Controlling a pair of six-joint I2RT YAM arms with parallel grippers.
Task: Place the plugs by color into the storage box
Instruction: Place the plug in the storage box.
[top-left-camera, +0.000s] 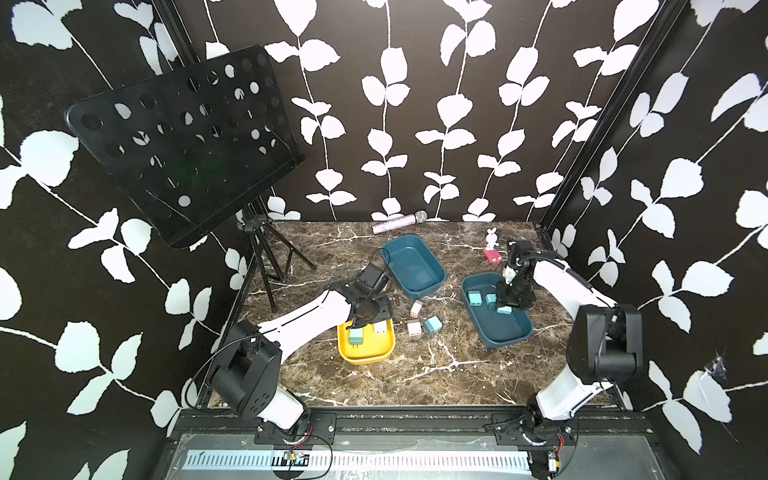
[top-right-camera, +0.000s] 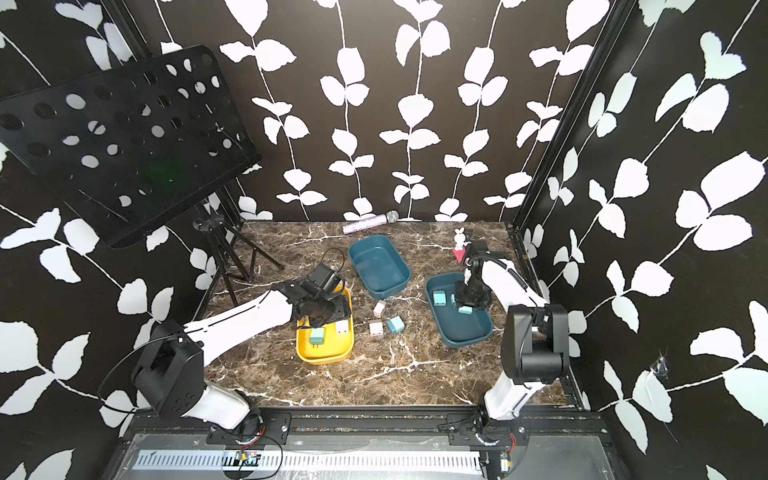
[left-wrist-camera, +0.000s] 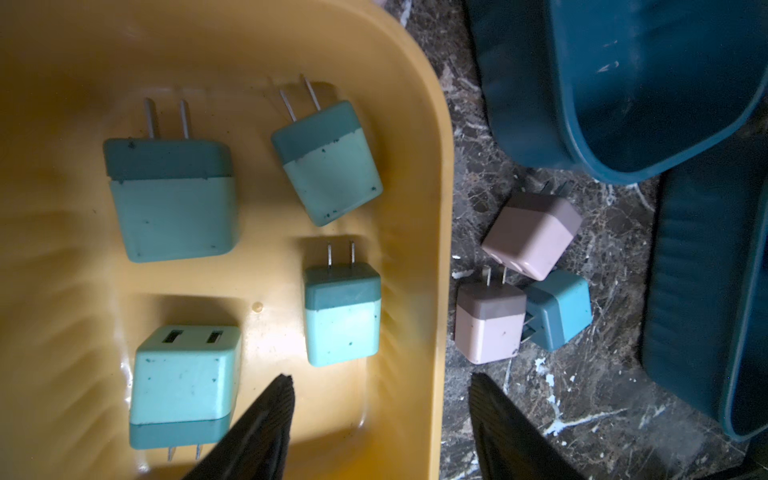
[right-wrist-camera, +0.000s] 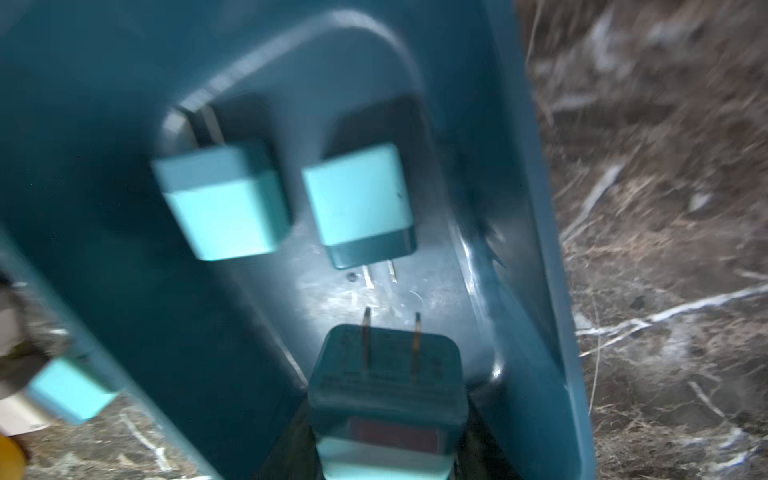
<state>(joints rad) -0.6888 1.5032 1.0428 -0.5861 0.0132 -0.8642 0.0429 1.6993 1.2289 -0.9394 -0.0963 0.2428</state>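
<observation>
Spread apart with nothing between them, the jaws of the left gripper (left-wrist-camera: 380, 378) hang over the edge of the yellow tray (top-left-camera: 370, 353). One fingertip is above the tray's floor and the other is beyond its rim, over the marble table (top-left-camera: 415, 374). Four mint green plugs (left-wrist-camera: 172, 199) lie in this tray, apart from each other. Three have their prongs pointing one way, and the fourth plug (left-wrist-camera: 185, 386) is turned the opposite way with its two slots showing. In both top views the left arm hides part of the tray.

The right gripper (top-left-camera: 506, 304) has its jaws pinched on a light blue plug (right-wrist-camera: 386, 399), whose prongs point sideways above the floor of the right blue tray (top-left-camera: 513, 332). I cannot tell whether this plug touches the floor. Two other blue plugs lie side by side in the same tray, one (right-wrist-camera: 224, 203) just beside the other (right-wrist-camera: 361, 203), near the tray's far end.

The back blue tray (top-left-camera: 413, 266) sits farther back between the two arms and shows its bare floor.

Three plugs lie loose on the table between the yellow tray and the right blue tray. One pink plug (left-wrist-camera: 532, 237) is tipped on a corner. A second pink plug (left-wrist-camera: 488, 328) touches the loose blue plug (left-wrist-camera: 559, 309) beside it.
</observation>
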